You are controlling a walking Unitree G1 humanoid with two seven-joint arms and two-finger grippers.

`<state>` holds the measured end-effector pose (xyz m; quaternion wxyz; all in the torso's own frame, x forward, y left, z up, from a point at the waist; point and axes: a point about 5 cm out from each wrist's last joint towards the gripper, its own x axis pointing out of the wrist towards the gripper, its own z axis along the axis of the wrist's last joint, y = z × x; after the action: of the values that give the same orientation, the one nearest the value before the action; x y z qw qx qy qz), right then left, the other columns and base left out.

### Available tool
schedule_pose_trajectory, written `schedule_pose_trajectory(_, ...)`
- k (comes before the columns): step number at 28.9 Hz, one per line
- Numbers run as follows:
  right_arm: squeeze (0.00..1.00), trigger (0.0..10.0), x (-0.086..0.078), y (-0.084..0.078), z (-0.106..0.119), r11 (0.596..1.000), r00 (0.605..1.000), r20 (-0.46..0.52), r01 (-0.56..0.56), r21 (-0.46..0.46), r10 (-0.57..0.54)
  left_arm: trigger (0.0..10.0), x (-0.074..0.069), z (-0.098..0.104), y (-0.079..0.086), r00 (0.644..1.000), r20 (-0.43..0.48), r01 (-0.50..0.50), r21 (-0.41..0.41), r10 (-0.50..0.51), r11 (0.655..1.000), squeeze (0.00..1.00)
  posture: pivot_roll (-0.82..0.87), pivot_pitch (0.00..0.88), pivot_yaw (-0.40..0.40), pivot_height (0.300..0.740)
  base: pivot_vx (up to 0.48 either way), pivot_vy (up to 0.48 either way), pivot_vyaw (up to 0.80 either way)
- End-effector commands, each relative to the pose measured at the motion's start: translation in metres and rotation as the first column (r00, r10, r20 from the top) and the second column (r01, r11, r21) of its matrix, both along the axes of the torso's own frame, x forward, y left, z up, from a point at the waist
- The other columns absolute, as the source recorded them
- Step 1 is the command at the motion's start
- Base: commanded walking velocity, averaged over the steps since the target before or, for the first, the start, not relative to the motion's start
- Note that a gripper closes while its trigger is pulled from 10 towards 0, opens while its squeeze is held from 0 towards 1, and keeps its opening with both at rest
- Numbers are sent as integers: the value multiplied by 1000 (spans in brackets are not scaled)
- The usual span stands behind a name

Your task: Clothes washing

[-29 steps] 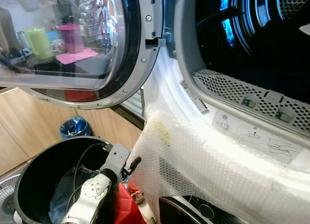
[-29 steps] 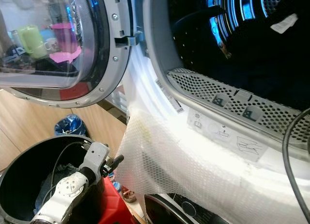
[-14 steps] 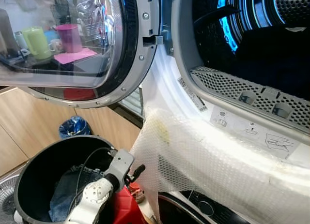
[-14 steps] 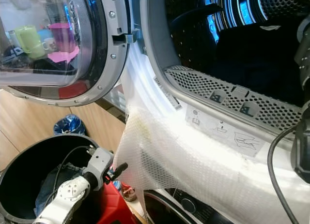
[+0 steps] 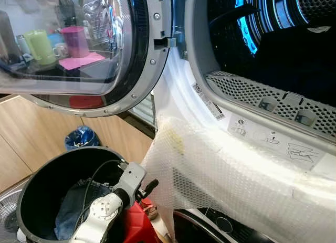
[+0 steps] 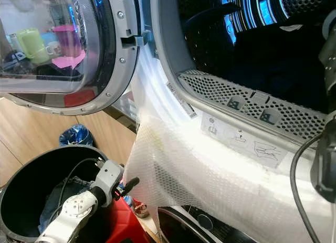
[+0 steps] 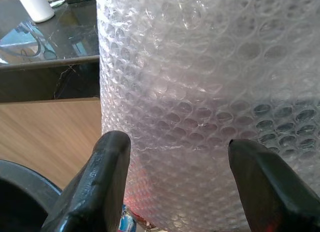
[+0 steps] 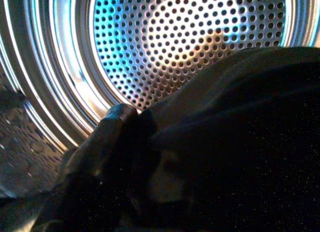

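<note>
Front-loader drum [image 5: 283,38] is open, door [image 5: 79,49] swung to the robot's left. Right arm reaches into the drum; the right tool [image 8: 150,157] is inside among a dark garment [image 8: 240,142], with the perforated back wall behind it. One finger shows against the cloth, the other is buried, so I cannot tell if it's clenched on the fabric or released.

Left tool [image 7: 175,157] hangs low beside the black laundry bucket [image 5: 37,185], fingers spread wide, gripping nothing, facing the bubble wrap [image 5: 226,175] draped over the machine's front. More clothes wait in the bucket: blue denim [image 5: 73,211].

Risks, judged from here:
- Dark cloth looks piled close to the tool. If the right arm pulls out without fully letting go, the garment probably drags back over the door sill [image 5: 268,96] and falls onto the bubble wrap or the floor.
- Cable [image 6: 299,169] loops near the drum opening beside the right arm; it could snag on the rim during withdrawal.
- Left tool sits very near the bubble wrap; swinging toward the bucket could catch the sheet and tug it loose.
- Red item [image 5: 134,227] just beside the bucket crowds the left arm's path to the denim.
</note>
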<state>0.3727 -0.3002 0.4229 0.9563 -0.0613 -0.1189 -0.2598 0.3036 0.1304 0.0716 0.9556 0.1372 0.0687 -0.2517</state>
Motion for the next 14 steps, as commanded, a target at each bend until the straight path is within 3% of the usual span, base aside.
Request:
schedule_pose_trajectory(1,1000,10000,-8,-4,4,1000,1000,15,23,-14,-23,10000,-2,-1,-1,1000,-12,18,17,-18,1000,0,43,56,27,740,0,0,0)
schedule_pose_trajectory(6,1000,10000,-24,-5,-13,998,999,-15,39,-46,-40,10000,-2,0,-1,1000,-11,16,13,-16,1000,0,45,58,27,740,0,0,0)
schedule_pose_trajectory(9,1000,10000,-43,-8,-18,997,998,1,66,-47,-66,10000,-2,0,-1,1000,-14,21,15,-20,1000,0,43,59,30,740,0,0,0)
schedule_pose_trajectory(10,1000,10000,-58,-6,-18,996,997,18,70,-48,-69,10000,-2,-1,0,1000,-16,23,15,-23,1000,0,41,57,32,740,0,0,0)
schedule_pose_trajectory(14,1000,10000,-76,11,-21,999,999,27,26,-44,-25,10000,-2,0,-1,999,-23,34,15,-33,999,0,37,54,39,740,0,0,0)
